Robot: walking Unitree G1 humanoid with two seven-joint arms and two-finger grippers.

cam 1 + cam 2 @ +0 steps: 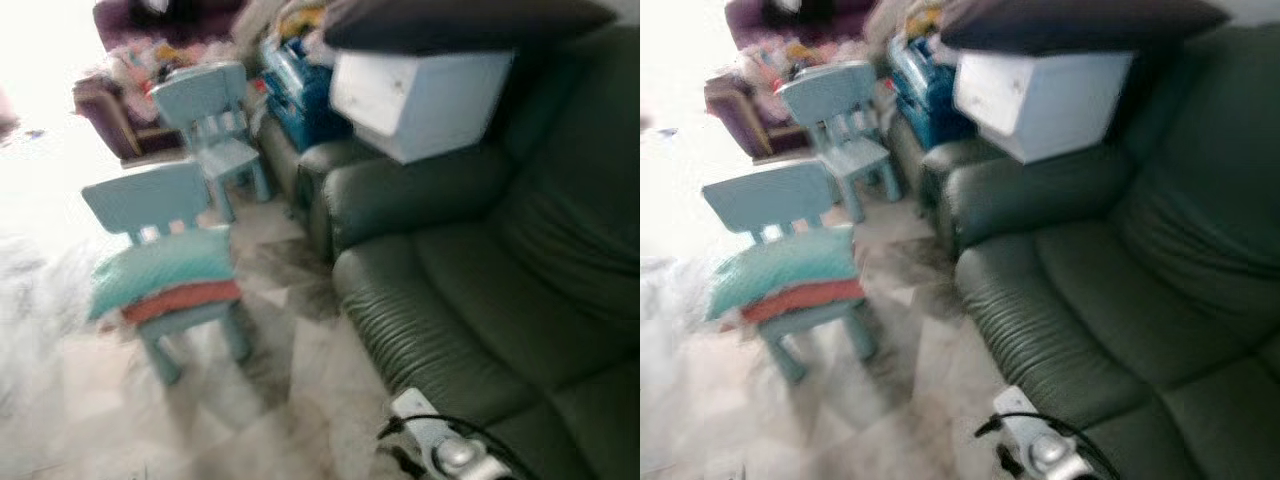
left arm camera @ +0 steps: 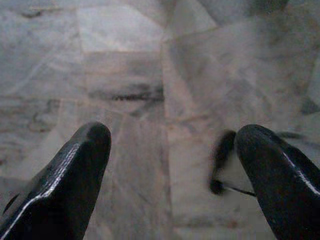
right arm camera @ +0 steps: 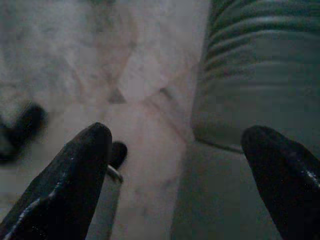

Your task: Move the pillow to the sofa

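Left of the sofa (image 1: 480,290), pillow (image 1: 160,270) on blue chair (image 1: 150,205), white box (image 1: 420,95) on armrest

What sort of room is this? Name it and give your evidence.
Most likely a home living room, perhaps doubling as a play area: a dark green sofa, two small light blue children's chairs, and cluttered toys or boxes on a marble-patterned floor.

Sofa (image 1: 480,290): dark green leather-look upholstery, smooth, slight sheen, ribbed at the seat front. Beside the sofa, 2 chairs (image 1: 160,215) in matt pale blue plastic. Pillow (image 1: 160,268) on the nearer chair: teal soft cloth over an orange-red layer. Floor (image 2: 125,75): polished marble-look tile, veined. Fingers (image 2: 65,185): glossy black plastic.
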